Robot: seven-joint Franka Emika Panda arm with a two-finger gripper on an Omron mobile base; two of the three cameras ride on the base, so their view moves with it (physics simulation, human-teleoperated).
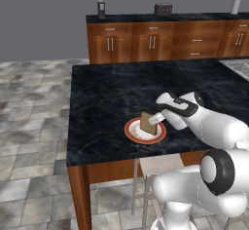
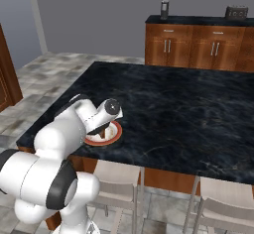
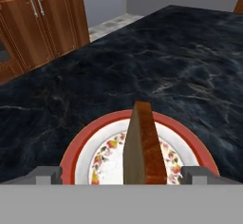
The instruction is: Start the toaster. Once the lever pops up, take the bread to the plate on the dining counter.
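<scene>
**Inspector:** While the bread (image 3: 142, 144) stands on edge on the plate (image 3: 76, 152), I record the gripper (image 3: 121, 174) as released: its two fingertips (image 3: 47, 174) sit well apart, one to either side of the slice, and neither appears to touch it.

**Clerk:** Where is the plate?

**Inspector:** On the dining counter (image 1: 112, 92), near the tabletop's front edge on the robot's side. The bread (image 1: 148, 123) rests upright within the plate's red rim (image 1: 130, 132), leaning slightly as far as I can judge.

**Clerk:** Which relation governs the next move?

**Inspector:** The slice lies directly ahead of the gripper, between the open jaws, its thin edge facing the hand camera and its broad faces towards the fingertips. In my judgement the delivery is essentially done; what remains is a straight withdrawal, back along the hand's own axis, so that neither fingertip brushes a broad face and tips the slice.

**Clerk:** Anything obscured?

**Inspector:** In the right base view the arm covers most of the plate (image 2: 115, 135) and the bread. The foot of the slice is cut off at the bottom of the hand view, so how it sits on the plate cannot be confirmed. The toaster (image 1: 163, 9) on the far counter is too small to read its lever.
</scene>
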